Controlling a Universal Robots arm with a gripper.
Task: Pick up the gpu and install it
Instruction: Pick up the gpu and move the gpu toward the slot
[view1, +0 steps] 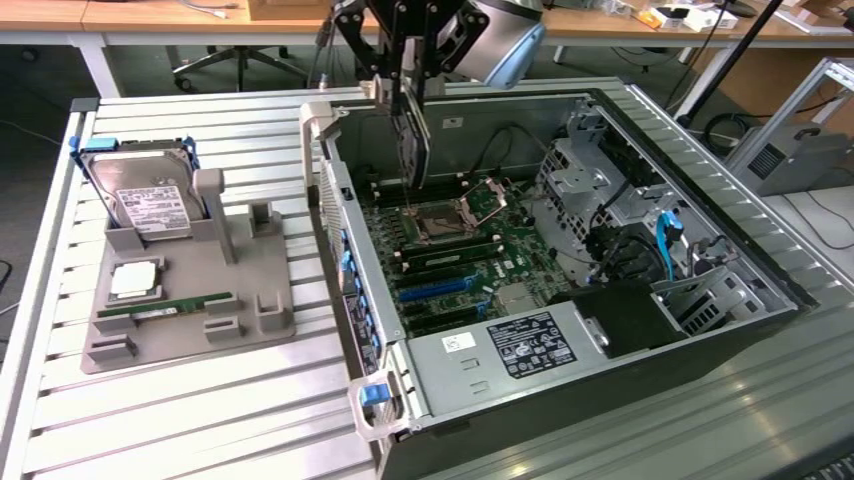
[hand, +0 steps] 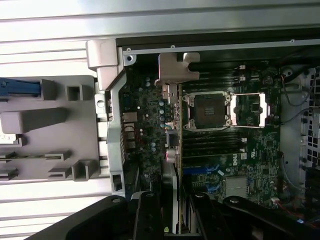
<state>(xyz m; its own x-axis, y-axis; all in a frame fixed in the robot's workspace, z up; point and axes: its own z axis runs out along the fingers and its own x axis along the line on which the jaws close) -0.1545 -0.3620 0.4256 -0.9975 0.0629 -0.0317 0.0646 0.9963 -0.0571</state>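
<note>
The gpu (view1: 416, 140) hangs on edge, a thin dark card with a silver bracket (hand: 172, 70) at one end. My gripper (view1: 408, 80) is shut on its upper part. The card is held over the open computer case (view1: 747, 260), above the motherboard (view1: 454, 250) near the case's rear wall. In the wrist view the gpu (hand: 179, 150) appears edge-on between my black fingers (hand: 149, 215), running across the board beside the CPU socket (hand: 207, 110). Its lower edge is still above the blue slots (view1: 434, 290).
On the exterior view's left stands a grey fixture tray (view1: 187, 330) holding a silver hard drive (view1: 147, 200), a green RAM stick (view1: 167, 305) and a square chip (view1: 134, 280). A power supply (view1: 527, 340) and drive cages (view1: 601, 170) fill the case's other sides.
</note>
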